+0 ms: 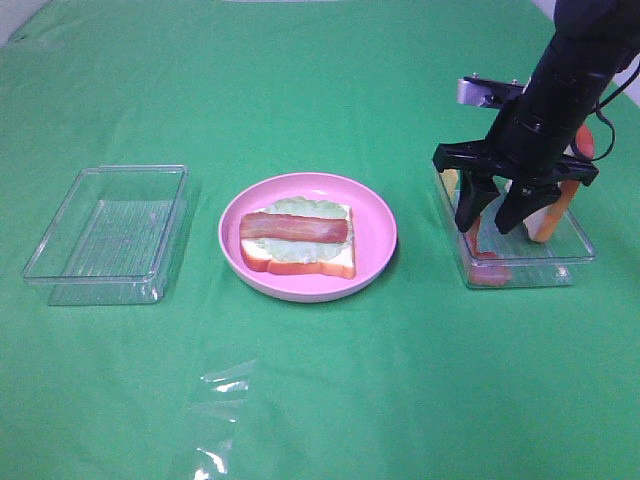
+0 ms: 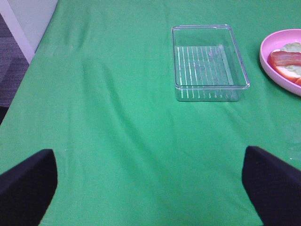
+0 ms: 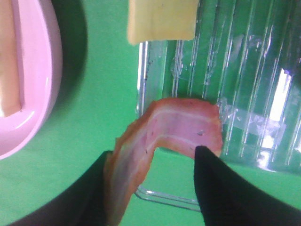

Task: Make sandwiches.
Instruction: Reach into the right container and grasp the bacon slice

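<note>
Green cloth (image 1: 320,400) covers the table. The right gripper (image 1: 488,228) hangs low inside a clear tray (image 1: 580,255), fingers pointing down; its jaws stand roughly half closed with a reddish-brown bacon strip (image 3: 178,127) between them. The strip is bent, one end over the tray's ribbed floor and the rest crossing the tray wall above the cloth. One finger lies along the strip's long edge and the other fingertip meets its short end; whether they pinch it or merely touch it I cannot tell.

Past the fingertips a yellow cheese slice (image 3: 162,19) sits at the same wall of the tray; just beside the gripper on its right an upright bread slice (image 1: 548,222) with an orange-brown crust stands on edge in the tray.

To this gripper's left, near the tray but apart from it, is the pink plate (image 1: 375,235). On it lies the half-built sandwich: a bread slice (image 1: 300,262) lying flat, pale lettuce (image 1: 300,208) on that, and a second bacon strip (image 1: 295,228) laid across the lettuce.

The left gripper (image 2: 150,188) hovers over bare cloth with its jaws spread wide and nothing between them; ahead of it stands an empty clear tray (image 2: 209,87), well apart from its fingers; the plate's rim shows beyond that tray, toward this gripper's right.
</note>
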Tool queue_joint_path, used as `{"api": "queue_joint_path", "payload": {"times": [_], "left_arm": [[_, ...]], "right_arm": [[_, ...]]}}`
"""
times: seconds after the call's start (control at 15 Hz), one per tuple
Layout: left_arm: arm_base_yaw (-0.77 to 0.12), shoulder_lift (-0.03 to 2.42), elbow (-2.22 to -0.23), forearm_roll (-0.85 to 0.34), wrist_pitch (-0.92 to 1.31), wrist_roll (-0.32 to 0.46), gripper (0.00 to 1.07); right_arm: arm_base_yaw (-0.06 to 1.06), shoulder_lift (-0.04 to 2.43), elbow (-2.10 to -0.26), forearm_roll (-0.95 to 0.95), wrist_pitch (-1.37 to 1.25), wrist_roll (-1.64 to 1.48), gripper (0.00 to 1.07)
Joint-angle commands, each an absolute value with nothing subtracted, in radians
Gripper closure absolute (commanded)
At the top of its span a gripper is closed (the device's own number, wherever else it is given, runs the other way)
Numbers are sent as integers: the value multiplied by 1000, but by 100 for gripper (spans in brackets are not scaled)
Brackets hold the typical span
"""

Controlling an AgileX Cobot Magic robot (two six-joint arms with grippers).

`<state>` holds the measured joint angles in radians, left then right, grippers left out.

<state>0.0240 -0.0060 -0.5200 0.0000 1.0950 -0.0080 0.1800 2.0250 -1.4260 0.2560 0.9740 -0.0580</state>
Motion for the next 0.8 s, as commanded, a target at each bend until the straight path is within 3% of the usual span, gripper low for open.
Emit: {"api": "queue_joint_path", "payload": {"times": [0.07, 0.33, 0.6, 0.67, 0.8], "left_arm": [[24, -21, -517, 0, 1078, -15, 6], [24, -21, -517, 0, 1078, -12, 6], [24, -21, -517, 0, 1078, -12, 6], [24, -21, -517, 0, 1078, -12, 6], [24, -21, -517, 0, 1078, -12, 6]], "right_arm": [[179, 2029, -1430, 262, 990, -68, 57], [179, 2029, -1430, 262, 987, -68, 63], [179, 2029, -1430, 277, 984, -68, 88], [179, 2029, -1430, 282, 989, -69, 106], [179, 2029, -1430, 282, 987, -70, 107]]}}
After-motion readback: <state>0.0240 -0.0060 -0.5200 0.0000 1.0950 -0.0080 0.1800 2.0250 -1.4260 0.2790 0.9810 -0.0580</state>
